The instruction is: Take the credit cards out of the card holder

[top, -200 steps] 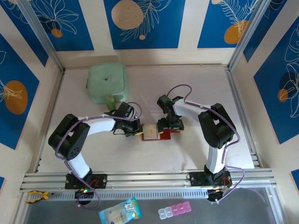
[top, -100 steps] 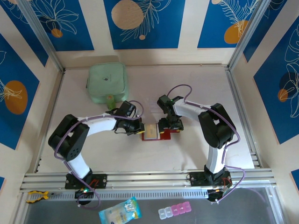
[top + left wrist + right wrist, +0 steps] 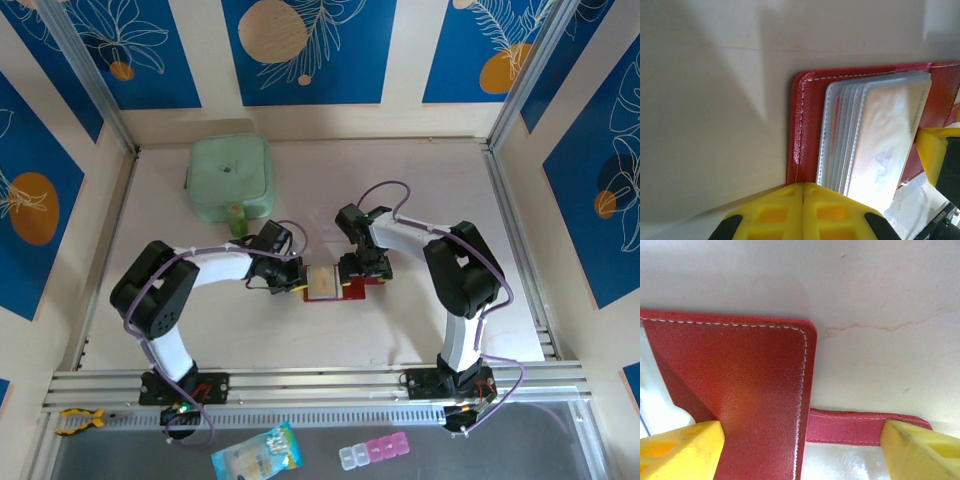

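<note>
Left gripper [image 3: 802,200] closed at card holder's [image 3: 799,125] edge, right gripper [image 3: 800,452] spread astride it; I'd pinch only the top credit card [image 3: 885,135]

Dark red leather-like card holder [image 3: 760,390]: pebbled grain, low sheen, pale stitched edge. Its clear grey plastic sleeves [image 3: 837,125] are smooth and translucent; the gold-tan credit card [image 3: 885,135] on top is glossy. Yellow pads [image 3: 770,215] of the left hand [image 3: 803,195]: matt moulded plastic. Pale counter [image 3: 890,290]: smooth, matt, hairline-cracked. Mint-green square pouch [image 3: 230,178], at 11 o'clock: soft matt cloth.
</note>
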Controlling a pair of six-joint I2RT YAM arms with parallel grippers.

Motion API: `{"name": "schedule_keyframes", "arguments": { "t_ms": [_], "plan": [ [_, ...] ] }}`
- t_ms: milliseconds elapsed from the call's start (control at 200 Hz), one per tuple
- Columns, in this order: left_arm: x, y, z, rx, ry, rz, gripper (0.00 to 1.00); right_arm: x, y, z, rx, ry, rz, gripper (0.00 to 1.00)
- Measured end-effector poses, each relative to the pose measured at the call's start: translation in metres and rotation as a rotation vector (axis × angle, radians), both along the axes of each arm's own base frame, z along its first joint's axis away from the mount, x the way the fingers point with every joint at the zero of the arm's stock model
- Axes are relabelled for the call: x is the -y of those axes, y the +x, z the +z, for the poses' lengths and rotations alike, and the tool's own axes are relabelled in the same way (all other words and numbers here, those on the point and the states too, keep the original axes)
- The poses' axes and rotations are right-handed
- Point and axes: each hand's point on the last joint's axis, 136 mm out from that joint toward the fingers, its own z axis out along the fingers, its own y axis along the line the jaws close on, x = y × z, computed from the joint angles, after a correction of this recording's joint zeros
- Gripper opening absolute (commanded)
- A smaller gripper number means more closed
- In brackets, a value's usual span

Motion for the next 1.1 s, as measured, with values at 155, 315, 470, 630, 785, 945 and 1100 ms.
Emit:
{"name": "schedule_keyframes", "arguments": {
  "t_ms": [155,315,470,630,785,945,1100],
  "plan": [
    [0.000,0.000,0.000,0.011,0.004,-0.011,0.04,0.000,0.000,0.000,0.003,-0.005,0.003,0.83],
    [-0.001,0.001,0.000,0.019,0.005,-0.018,0.04,-0.001,0.000,0.001,0.003,-0.012,0.004,0.83],
    [-0.002,0.000,0.001,0.020,0.012,-0.017,0.04,-0.001,-0.001,0.004,0.008,-0.018,0.001,0.82],
    [-0.004,0.001,0.006,0.033,0.026,-0.024,0.05,-0.006,-0.004,0.018,0.032,0.005,0.007,0.77],
    [0.001,0.009,0.024,0.068,0.009,-0.030,0.05,-0.015,-0.001,0.043,0.089,0.075,0.004,0.74],
    [0.007,0.015,0.041,0.105,-0.018,-0.032,0.06,-0.032,0.001,0.060,0.120,0.190,-0.009,0.69],
    [0.010,0.012,0.041,0.105,-0.022,-0.043,0.05,-0.054,-0.001,0.061,0.099,0.351,-0.028,0.62]
  ]
}}
